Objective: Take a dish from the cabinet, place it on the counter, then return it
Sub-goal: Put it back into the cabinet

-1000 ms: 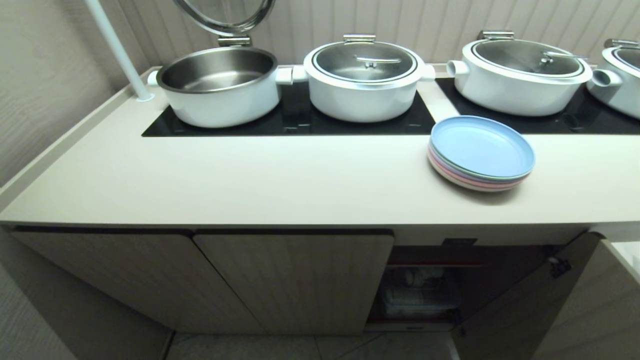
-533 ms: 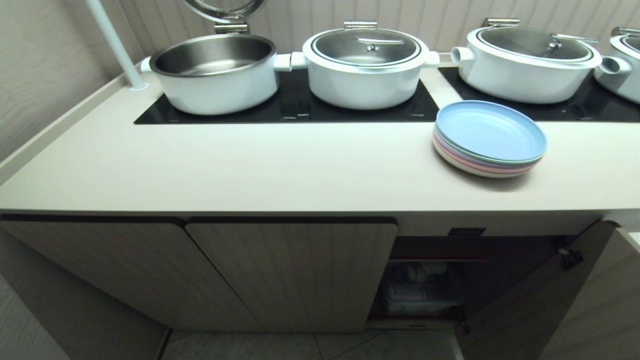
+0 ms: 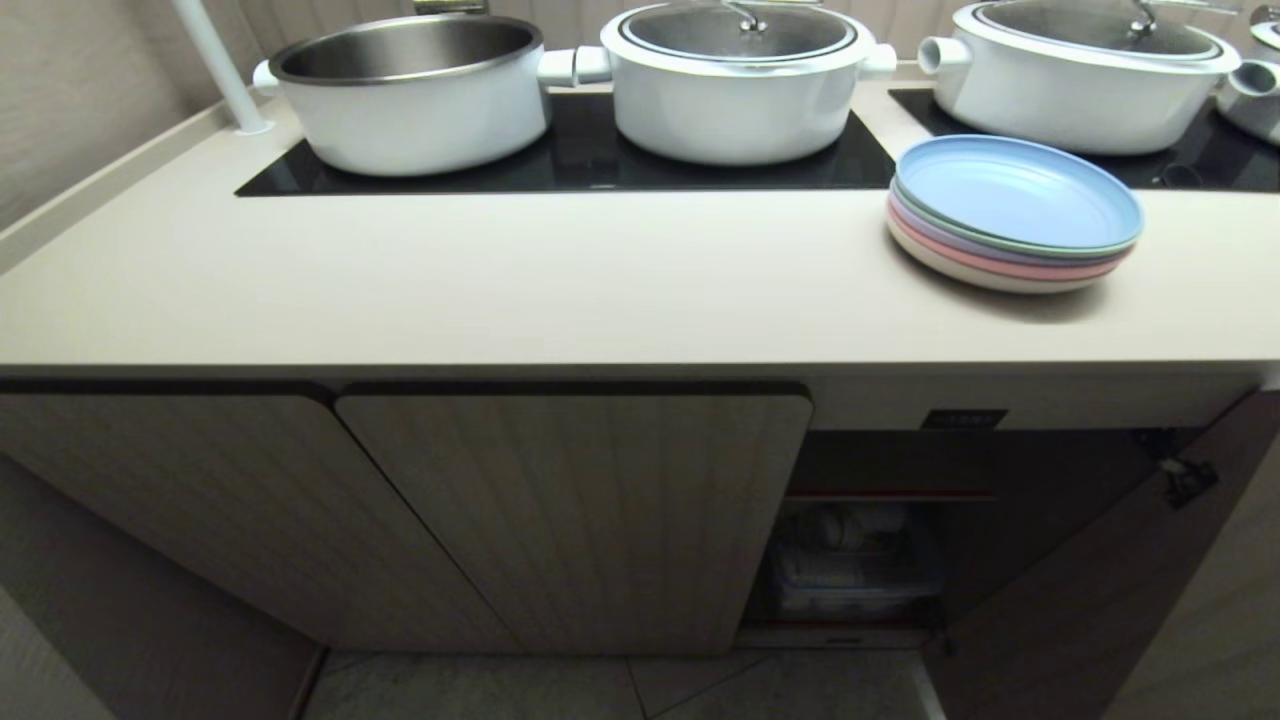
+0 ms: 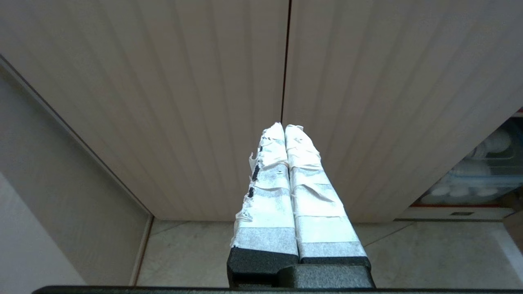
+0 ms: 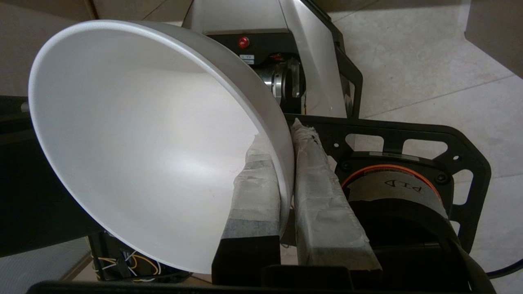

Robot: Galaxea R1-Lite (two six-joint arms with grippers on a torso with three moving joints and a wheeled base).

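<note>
My right gripper [image 5: 282, 139] is shut on the rim of a white dish [image 5: 143, 143], one taped finger inside and one outside, held low over the floor beside my own base. Neither arm shows in the head view. The cabinet [image 3: 570, 510] stands under the cream counter [image 3: 500, 280]. Its right-hand door [image 3: 1100, 600] hangs open on a dark compartment with a red-edged shelf and white dishes in and on a clear plastic box. My left gripper [image 4: 284, 126] is shut and empty, pointing at the seam between two closed cabinet doors [image 4: 184, 102].
A stack of pastel plates [image 3: 1015, 215], blue on top, sits on the counter's right part. Behind it, white pots [image 3: 735, 80] stand on black cooktop panels [image 3: 570, 160]; the left pot [image 3: 410, 90] is uncovered. A white pole [image 3: 215, 65] rises at the back left. Tiled floor [image 3: 640, 690] lies below.
The head camera has sunk: counter, pots and plates have slid up the picture and more of the cabinet front and open compartment shows. Nothing on the counter has moved.
</note>
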